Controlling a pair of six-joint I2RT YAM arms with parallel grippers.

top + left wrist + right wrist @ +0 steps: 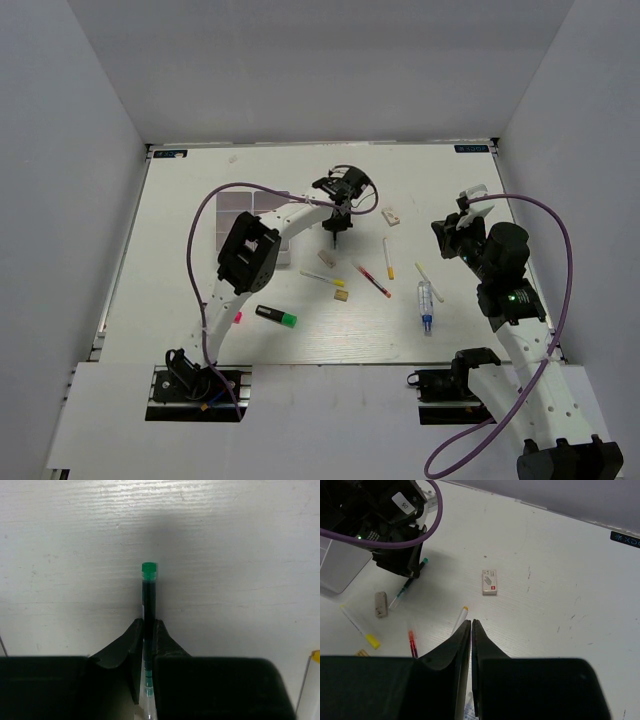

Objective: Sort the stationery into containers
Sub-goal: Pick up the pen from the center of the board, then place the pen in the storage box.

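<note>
Since the left gripper (149,625) pinches the teal pen (149,587) low over the table, right of the box (236,208), it should lift straight, then carry left to a compartment; the right gripper (471,626) is pressed together, empty.

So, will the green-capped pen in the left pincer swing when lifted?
The green-capped pen looks slim and light: probably lifts easily. Round and smooth, gripped near its cap end by the left pincer, it may pivot.
</note>
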